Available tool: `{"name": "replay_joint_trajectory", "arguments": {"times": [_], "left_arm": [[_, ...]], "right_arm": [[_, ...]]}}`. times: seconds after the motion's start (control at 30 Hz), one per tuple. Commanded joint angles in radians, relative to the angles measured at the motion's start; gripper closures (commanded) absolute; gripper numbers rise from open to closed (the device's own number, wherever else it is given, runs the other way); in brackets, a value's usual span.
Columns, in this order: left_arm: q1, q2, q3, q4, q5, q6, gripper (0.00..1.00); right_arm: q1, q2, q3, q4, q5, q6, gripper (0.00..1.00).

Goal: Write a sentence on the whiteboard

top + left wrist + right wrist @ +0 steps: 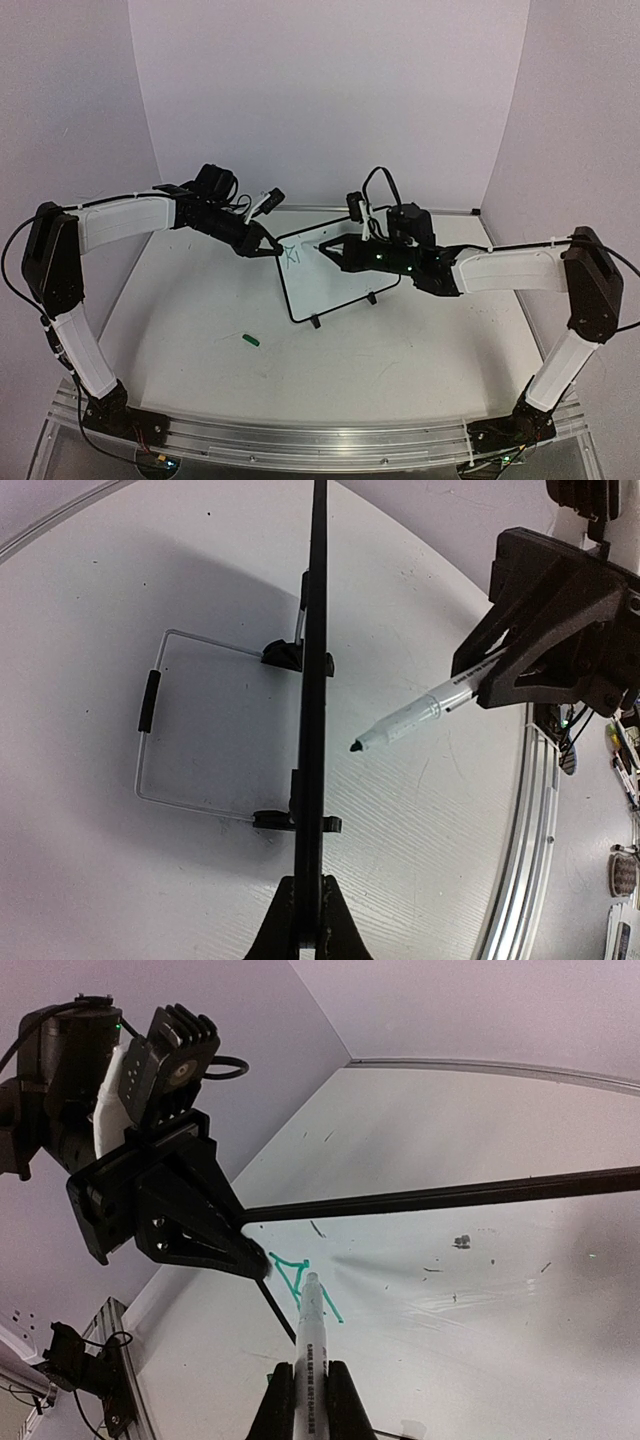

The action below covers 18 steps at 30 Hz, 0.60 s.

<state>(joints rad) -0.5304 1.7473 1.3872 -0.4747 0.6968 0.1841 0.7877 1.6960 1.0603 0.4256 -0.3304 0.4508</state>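
Top external: green cap [250,340] lies near whiteboard [320,290].

White table [400,370]: whiteboard [322,285], green cap [250,340]

Soft, even, faintly violet light; diffuse shadows lie on the tabletop [100,880]; both wrist views bulge at the edges.

On the table [420,375] — cap [250,340] before whiteboard [325,292]
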Motion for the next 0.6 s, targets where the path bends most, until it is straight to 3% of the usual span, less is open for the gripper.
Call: {"name": "replay_joint_trajectory", "arguments": {"times": [0.0,0.57], "left_arm": [[-0.016,-0.003,0.011,-0.058,-0.056,0.040,1.00],[-0.018,0.000,0.012,-0.058,-0.058,0.043,1.00]], "right_arm": [[-0.011,0.025,0.028,0.034,0.015,0.014,1.00],[-0.021,0.060,0.056,0.033,-0.012,0.009,1.00]]}}
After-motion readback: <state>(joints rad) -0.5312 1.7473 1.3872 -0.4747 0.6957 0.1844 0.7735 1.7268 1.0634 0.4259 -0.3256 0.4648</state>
